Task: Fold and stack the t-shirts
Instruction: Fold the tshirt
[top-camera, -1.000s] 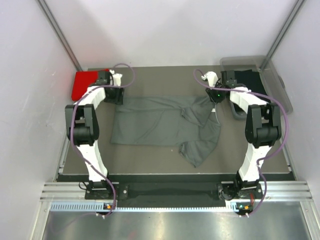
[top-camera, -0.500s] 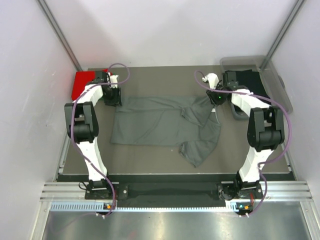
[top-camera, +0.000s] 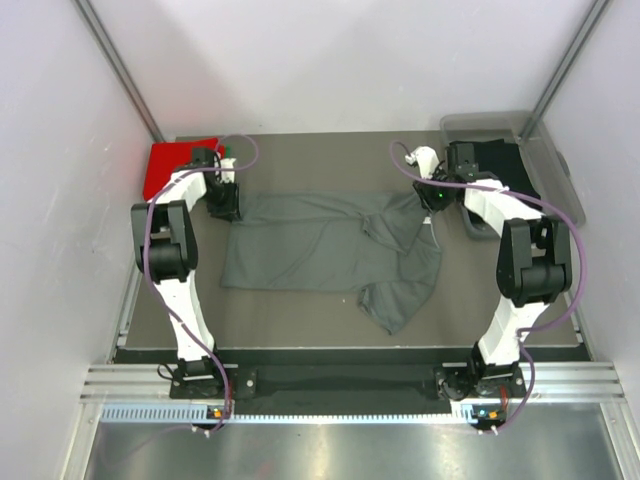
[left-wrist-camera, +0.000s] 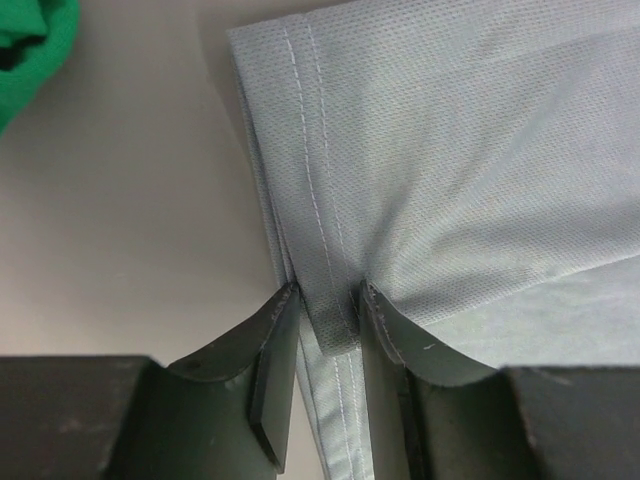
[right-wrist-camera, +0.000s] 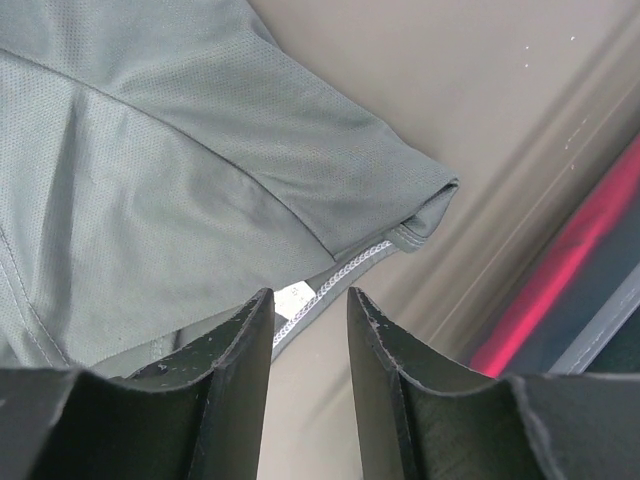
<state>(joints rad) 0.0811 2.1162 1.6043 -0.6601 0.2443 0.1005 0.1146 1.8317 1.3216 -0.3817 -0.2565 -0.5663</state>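
A dark grey t-shirt (top-camera: 310, 245) lies spread across the middle of the mat, its right part bunched and one sleeve hanging toward me. My left gripper (top-camera: 224, 203) is at its far left corner; in the left wrist view my left gripper (left-wrist-camera: 328, 295) is closing on the stitched hem of the grey shirt (left-wrist-camera: 470, 150). My right gripper (top-camera: 432, 196) is at the shirt's far right corner. In the right wrist view it (right-wrist-camera: 308, 295) is open and holds nothing, beside the shirt's edge (right-wrist-camera: 150, 150) and a white label (right-wrist-camera: 296, 297). A red shirt (top-camera: 165, 168) lies folded at the far left. A green shirt (left-wrist-camera: 25, 40) shows beside the left gripper.
A clear plastic tub (top-camera: 548, 150) stands at the far right with black cloth (top-camera: 500, 158) in it, close behind my right gripper. White walls close in the left, right and back sides. A red streak (right-wrist-camera: 560, 290) shows at the right of the right wrist view.
My left gripper has moved a little toward me onto the grey shirt's far left corner. The right gripper and the shirt have hardly moved.
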